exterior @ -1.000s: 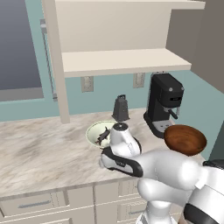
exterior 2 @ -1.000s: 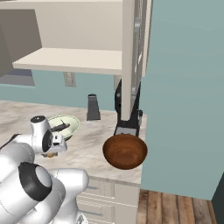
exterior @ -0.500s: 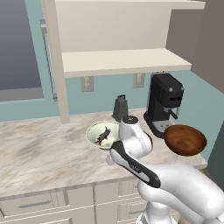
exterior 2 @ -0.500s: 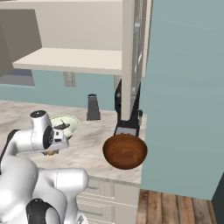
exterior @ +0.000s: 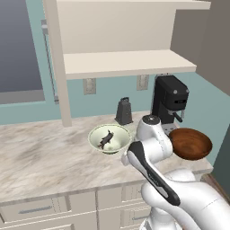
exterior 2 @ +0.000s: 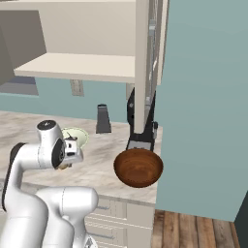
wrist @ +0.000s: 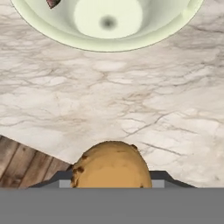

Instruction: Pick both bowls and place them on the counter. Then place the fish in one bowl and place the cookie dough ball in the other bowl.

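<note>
Cream bowl [exterior: 110, 138] on the counter [exterior: 40, 157] with the fish [exterior: 106, 139] inside, brown bowl [exterior: 190, 143] empty near the counter edge, gripper [exterior 2: 65, 166] clamped on the cookie dough ball [wrist: 111, 165]

Counter [exterior: 49, 155] — cream-white bowl [exterior: 109, 138], reddish-brown bowl [exterior: 190, 143], grater [exterior: 123, 111], coffee machine [exterior: 170, 99].
</note>
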Motion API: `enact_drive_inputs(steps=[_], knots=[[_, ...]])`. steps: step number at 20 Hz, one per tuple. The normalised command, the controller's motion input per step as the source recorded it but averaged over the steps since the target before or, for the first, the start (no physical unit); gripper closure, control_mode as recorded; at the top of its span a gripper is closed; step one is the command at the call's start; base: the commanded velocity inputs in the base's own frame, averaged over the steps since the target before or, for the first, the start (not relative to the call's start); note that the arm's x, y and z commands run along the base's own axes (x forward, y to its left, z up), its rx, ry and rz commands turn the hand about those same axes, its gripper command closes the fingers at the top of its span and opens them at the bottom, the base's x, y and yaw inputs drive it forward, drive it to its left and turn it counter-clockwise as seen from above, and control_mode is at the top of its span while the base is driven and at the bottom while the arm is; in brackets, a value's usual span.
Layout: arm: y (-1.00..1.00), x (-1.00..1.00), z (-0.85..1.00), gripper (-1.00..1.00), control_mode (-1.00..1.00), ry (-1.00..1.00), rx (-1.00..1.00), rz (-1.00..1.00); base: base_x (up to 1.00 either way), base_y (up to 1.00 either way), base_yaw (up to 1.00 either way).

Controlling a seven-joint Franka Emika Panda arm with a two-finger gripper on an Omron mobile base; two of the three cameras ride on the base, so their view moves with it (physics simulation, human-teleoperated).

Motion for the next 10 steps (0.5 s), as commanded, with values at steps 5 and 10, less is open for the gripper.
enact_drive_inputs(steps=[5, 10], knots=[[-0.40, 0.00, 0.47, 1.00, -1.00, -0.03, 0.00, -0.02, 0.00, 0.00, 0.00], [-0.43, 0.00, 0.45, 1.00, -1.00, -0.01, 0.00, -0.03, 0.00, 0.00, 0.00]])
